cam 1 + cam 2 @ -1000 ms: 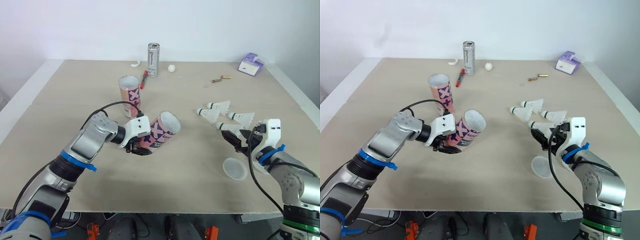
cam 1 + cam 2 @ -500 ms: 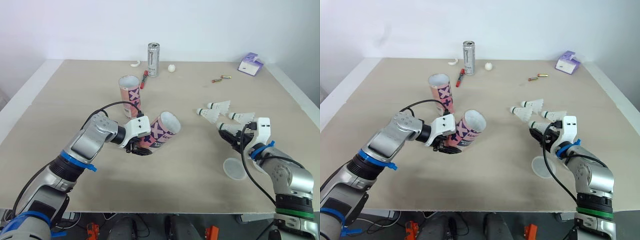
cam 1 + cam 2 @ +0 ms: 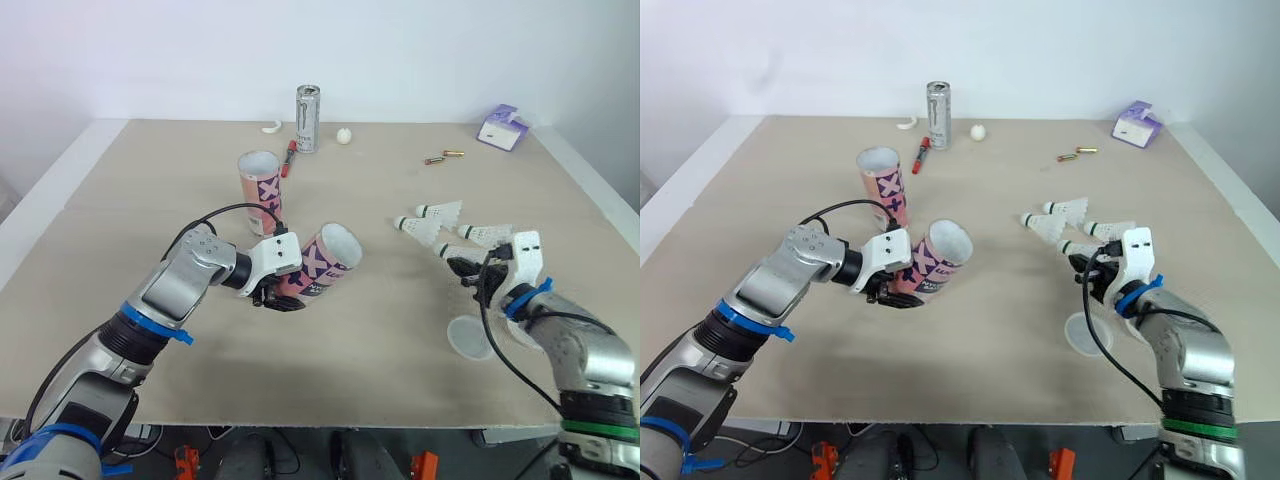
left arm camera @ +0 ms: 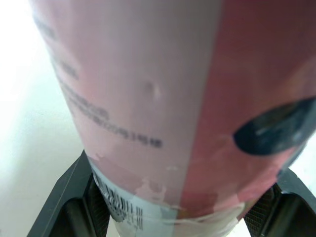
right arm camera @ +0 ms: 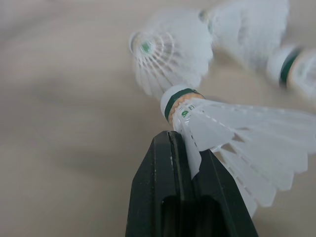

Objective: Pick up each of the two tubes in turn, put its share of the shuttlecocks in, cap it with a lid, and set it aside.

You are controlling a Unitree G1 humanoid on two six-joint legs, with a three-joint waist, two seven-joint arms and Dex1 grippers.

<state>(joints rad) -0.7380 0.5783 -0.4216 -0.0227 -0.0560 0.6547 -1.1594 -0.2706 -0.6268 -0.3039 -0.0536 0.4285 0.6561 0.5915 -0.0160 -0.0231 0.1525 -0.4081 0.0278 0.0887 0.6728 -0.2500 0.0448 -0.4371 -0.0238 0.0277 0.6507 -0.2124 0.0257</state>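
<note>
Shuttlecocks [image 3: 440,212] lie on beige table [image 3: 150,190], white wall [image 3: 200,50] behind.

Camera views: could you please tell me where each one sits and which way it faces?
Left eye view: on the head, facing forward and down over the table; both arms show.
Right eye view: its stereo twin, same scene.
Left wrist view: along the fingers of the left gripper, clamped on the tilted tube.
Right wrist view: along the fingers of the right gripper, pinching a shuttlecock.
</note>
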